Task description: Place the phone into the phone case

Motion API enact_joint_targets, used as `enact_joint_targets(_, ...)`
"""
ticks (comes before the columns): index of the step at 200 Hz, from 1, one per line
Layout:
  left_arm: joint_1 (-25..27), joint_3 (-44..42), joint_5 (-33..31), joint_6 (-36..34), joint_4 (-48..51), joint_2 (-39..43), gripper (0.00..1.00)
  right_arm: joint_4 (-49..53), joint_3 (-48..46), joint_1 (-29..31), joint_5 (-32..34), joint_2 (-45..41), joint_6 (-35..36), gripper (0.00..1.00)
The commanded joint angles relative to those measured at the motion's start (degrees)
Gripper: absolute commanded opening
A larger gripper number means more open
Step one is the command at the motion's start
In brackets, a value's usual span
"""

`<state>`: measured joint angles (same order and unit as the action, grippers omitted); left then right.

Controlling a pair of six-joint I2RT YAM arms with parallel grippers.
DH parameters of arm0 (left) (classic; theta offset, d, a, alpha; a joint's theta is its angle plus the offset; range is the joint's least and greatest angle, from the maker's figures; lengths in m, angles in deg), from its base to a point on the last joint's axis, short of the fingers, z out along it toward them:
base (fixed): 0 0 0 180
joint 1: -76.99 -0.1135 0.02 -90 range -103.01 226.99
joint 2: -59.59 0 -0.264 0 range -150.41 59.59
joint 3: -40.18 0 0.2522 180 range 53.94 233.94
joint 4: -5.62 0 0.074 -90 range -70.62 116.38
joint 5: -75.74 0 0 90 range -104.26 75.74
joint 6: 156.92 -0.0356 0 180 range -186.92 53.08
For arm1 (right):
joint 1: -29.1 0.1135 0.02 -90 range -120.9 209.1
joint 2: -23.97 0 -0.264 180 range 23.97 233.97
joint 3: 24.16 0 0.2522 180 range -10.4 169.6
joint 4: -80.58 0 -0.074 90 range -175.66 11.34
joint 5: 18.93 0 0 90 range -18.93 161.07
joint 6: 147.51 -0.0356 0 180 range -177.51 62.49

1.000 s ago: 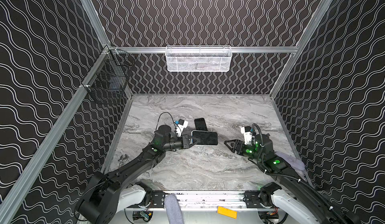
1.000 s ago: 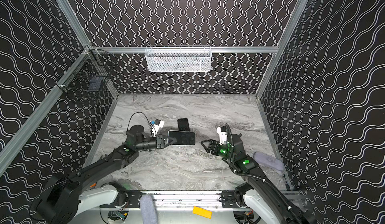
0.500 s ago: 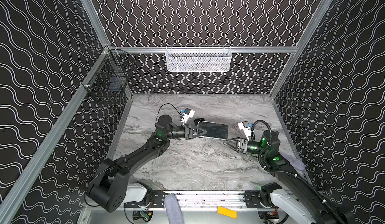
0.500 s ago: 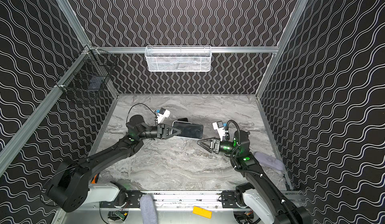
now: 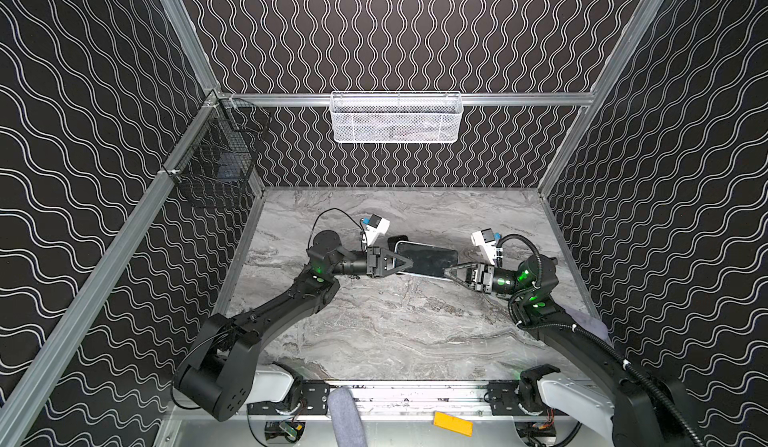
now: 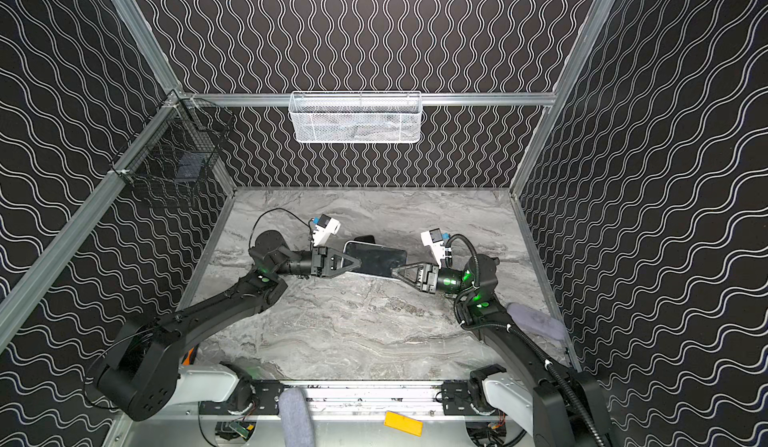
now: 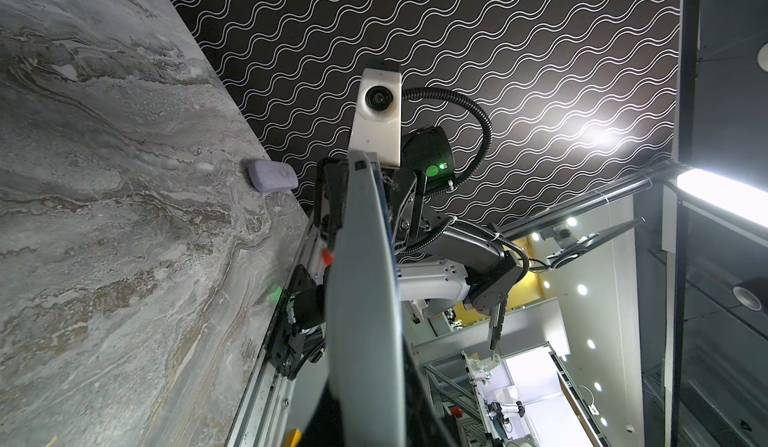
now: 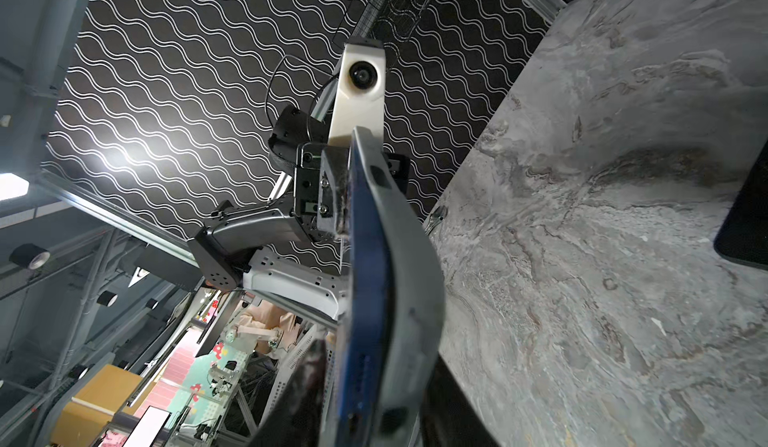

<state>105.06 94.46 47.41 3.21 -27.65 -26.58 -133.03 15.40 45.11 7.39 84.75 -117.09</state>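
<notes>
Grips one short end of slim, glossy-faced, grey-backed phone with left gripper, jaws clamped, level just in front of flat black phone case on veined marble tabletop. Straddles opposite end with right gripper; cannot tell whether clamped.

Grey table with marble swirls, flat and wide, with dark wavy walls at the back and both sides. Near the middle of the table, a bit toward the back: a dark phone case, lying flat, mostly hidden in both top views. At the right edge of the table, toward the front corner: a small lilac pad, rounded, lying flat, well apart from the phone case.
</notes>
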Motion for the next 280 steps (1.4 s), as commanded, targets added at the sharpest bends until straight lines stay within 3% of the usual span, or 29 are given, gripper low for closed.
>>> enact_joint_targets(1,-0.2,0.0,-0.4,-0.1,-4.2,-0.6,0.0,-6.8,-0.1,0.0,-0.9,0.1,-3.3,0.27)
enact_joint_targets(80,-0.2,1.3,-0.7,-0.6,-4.1,-2.6,0.0,6.5,1.9,0.0,-0.6,-2.5,3.3,0.0)
enact_joint_targets(104,-0.1,1.6,-0.7,-1.2,-3.6,-2.5,0.0,12.5,3.7,0.0,-0.7,-2.7,6.3,0.0)
enact_joint_targets(135,-0.1,1.6,-0.4,-2.2,-2.3,-1.9,0.0,21.8,6.8,-0.1,1.2,-4.0,12.7,0.37)
enact_joint_targets(152,-0.1,1.5,-0.4,-4.1,0.0,-1.3,0.0,22.3,8.1,-0.5,2.2,-4.3,13.5,0.45)
enact_joint_targets(178,-0.1,1.3,-0.4,-6.0,2.6,-0.5,0.0,18.6,9.4,-1.3,2.6,-3.2,11.8,0.46)
enact_joint_targets(208,0.0,1.3,-0.4,-7.7,4.8,0.1,0.0,17.4,11.1,-1.6,2.0,-1.2,11.3,0.42)
enact_joint_targets(280,0.0,1.1,-0.6,-8.7,6.2,0.9,0.0,22.6,11.7,-1.5,4.1,-1.2,14.6,0.13)
